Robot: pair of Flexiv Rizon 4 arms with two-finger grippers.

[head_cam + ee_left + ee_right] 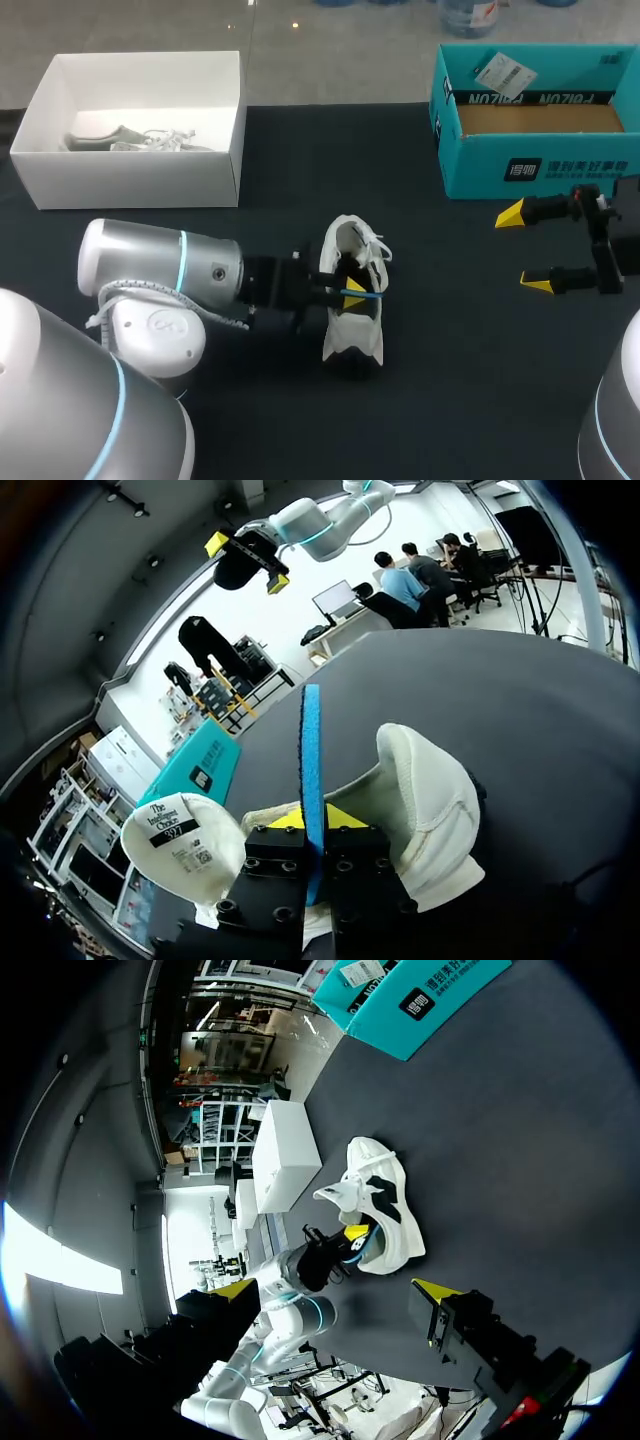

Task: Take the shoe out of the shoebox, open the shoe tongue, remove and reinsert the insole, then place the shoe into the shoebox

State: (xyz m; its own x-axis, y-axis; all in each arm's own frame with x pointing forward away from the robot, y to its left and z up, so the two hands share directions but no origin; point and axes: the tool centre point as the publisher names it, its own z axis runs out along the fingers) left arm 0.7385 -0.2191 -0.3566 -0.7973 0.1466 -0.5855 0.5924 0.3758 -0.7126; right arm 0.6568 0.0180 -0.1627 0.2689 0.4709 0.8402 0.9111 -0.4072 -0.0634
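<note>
A white shoe (349,346) with black panels lies on the dark table near the middle, its tongue (182,848) folded outward. My left gripper (352,290) reaches into the shoe's opening from the left and is shut on the thin blue insole (311,770). The insole stands edge-on between its fingers and rises out of the shoe (432,802). My right gripper (525,250) hovers open and empty at the right, well apart from the shoe (385,1210). The teal shoebox (540,172) sits open at the back right, showing a brown cardboard floor.
A white open box (130,185) stands at the back left with another pale shoe (130,138) inside. The table runs dark and bare between the shoe and the teal box and toward the front edge.
</note>
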